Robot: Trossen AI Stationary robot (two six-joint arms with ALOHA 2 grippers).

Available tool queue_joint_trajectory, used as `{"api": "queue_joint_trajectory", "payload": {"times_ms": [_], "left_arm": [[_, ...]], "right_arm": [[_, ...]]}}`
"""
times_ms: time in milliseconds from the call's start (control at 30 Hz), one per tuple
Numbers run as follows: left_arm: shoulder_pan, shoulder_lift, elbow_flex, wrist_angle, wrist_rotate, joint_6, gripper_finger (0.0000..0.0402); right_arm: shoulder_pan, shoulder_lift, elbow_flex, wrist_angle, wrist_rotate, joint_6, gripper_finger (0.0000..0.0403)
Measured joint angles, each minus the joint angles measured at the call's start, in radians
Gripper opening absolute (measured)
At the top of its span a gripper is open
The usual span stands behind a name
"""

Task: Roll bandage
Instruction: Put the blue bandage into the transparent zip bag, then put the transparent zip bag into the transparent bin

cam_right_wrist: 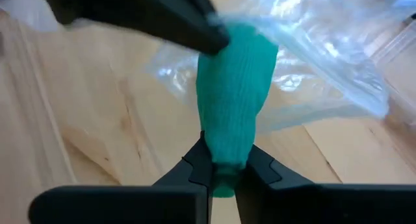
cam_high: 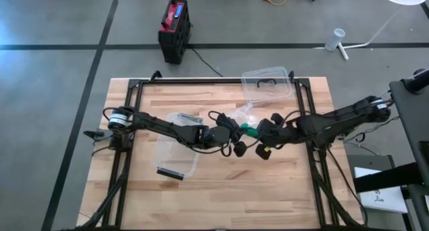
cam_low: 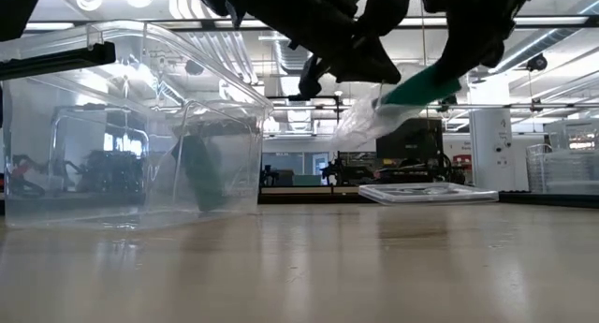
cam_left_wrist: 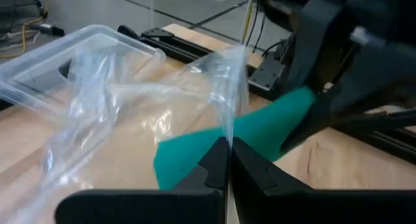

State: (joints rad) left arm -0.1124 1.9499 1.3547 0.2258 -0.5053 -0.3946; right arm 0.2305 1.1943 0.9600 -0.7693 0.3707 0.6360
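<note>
A teal green bandage [cam_right_wrist: 231, 100] sticks partly out of a clear plastic wrapper [cam_left_wrist: 130, 113] and hangs in the air over the middle of the table. My left gripper [cam_left_wrist: 228, 160] is shut on the wrapper. My right gripper [cam_right_wrist: 224, 169] is shut on the bandage's bare end. In the high view the two grippers meet at the green bandage [cam_high: 249, 129], the left coming from the table's left, the right from its right. In the low view the bandage [cam_low: 421, 84] and the wrapper [cam_low: 360, 122] hang well above the tabletop. My left gripper pinches a thin edge of the clear wrapper [cam_left_wrist: 226, 130] between its two shut fingertips, next to where the bandage comes out. The film stands up from the fingers and is lifted clear of the table; one layer or several, I cannot tell. My right gripper pinches the bandage's free end [cam_right_wrist: 224, 156] between its two fingers, which point slanting down and along the bandage. The bandage runs straight away from the fingers into the wrapper, clear of the table.
A clear plastic tub [cam_high: 177, 150] stands on the table's left half, below the left arm. A clear flat lid [cam_high: 268, 84] lies at the far edge. A black-and-red box [cam_high: 174, 30] stands on the floor beyond the table. The near half shows bare wood [cam_high: 234, 197].
</note>
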Motion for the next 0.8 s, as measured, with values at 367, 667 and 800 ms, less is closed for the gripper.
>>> {"api": "queue_joint_trajectory", "payload": {"times_ms": [367,667,800], "left_arm": [[-0.005,0.073,-0.011,0.303,0.043,-0.148,0.0],[-0.005,0.079,-0.011,0.422,0.077,-0.459,0.0],[0.01,0.05,-0.011,0.452,0.196,-0.458,0.0]], "right_arm": [[-0.012,-0.102,0.0,-0.003,0.15,0.136,0.0086],[-0.013,-0.152,0.036,-0.009,0.108,0.161,0.0207],[0.009,-0.2,0.091,-0.011,0.066,0.109,0.0254]]}}
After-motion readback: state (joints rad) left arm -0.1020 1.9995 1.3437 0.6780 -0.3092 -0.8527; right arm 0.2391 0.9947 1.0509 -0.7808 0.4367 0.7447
